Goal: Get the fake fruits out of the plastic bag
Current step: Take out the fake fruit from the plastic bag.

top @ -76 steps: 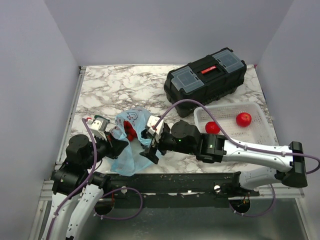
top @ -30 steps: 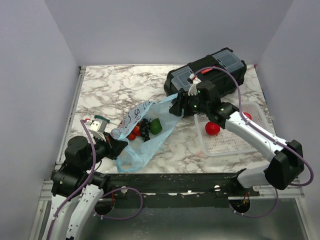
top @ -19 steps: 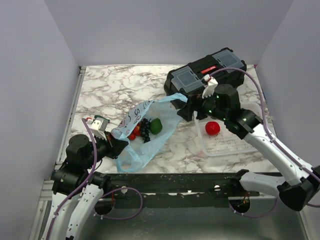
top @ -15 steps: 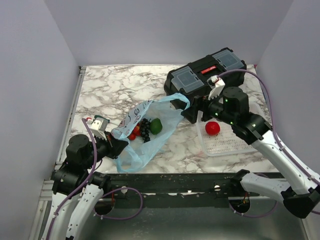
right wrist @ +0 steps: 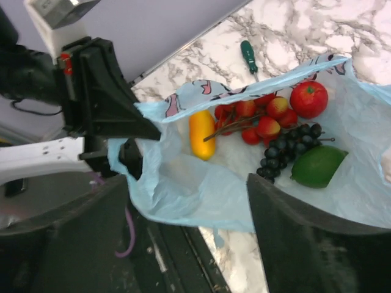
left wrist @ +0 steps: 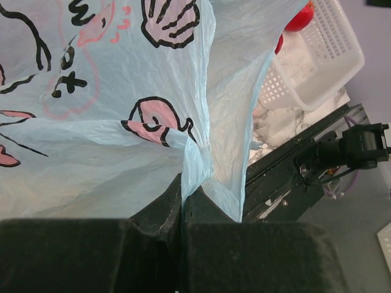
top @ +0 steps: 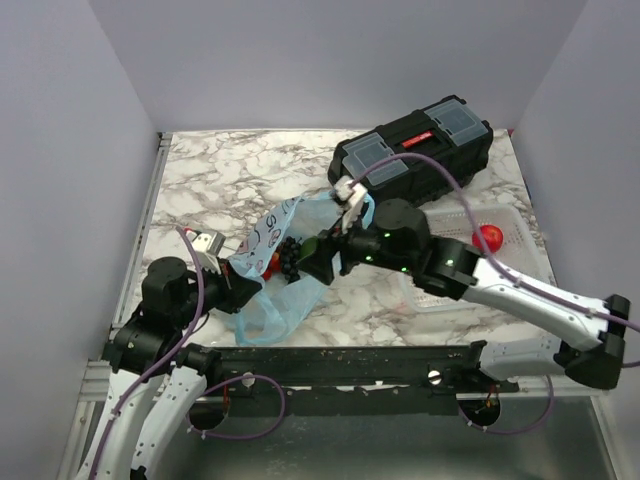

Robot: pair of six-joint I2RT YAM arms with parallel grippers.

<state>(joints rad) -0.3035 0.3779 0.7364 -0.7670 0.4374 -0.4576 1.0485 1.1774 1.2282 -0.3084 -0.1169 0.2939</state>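
From above, hard to make out the fake fruits [top: 271, 263]: only a bit of red, some dark grapes [top: 290, 255] and part of the green fruit peeking out of the plastic bag [top: 275, 305], with the rest tucked behind the right gripper [top: 322, 262]. Cannot tell from up there how far apart those jaws stand. Much clearer from the right wrist: 2 dark fingers [right wrist: 91, 220] spread wide, holding nothing, hanging right over the open mouth of the bag. Down inside, lying close together on the blue plastic: 1 yellow-orange fruit [right wrist: 202, 133], 1 red cherry cluster [right wrist: 256, 119], 1 round red fruit [right wrist: 308, 98], the grapes and 1 green fruit [right wrist: 317, 166]. None of them touched by the fingers. Behind the bag, on the marble table [right wrist: 305, 36], 1 small green screwdriver [right wrist: 248, 56]. From the left wrist, almost nothing but bag up close, light blue with pink shells and dark lines. At the bottom of that view, a fold of the bag pinched tight between the pressed-together fingers of the left gripper [left wrist: 183, 210]. Past the bag's edge, part of a white basket [left wrist: 317, 67] with 2 more red fruits [left wrist: 299, 15], cut off at the top of the picture. Much of that basket covered by the right arm from above.
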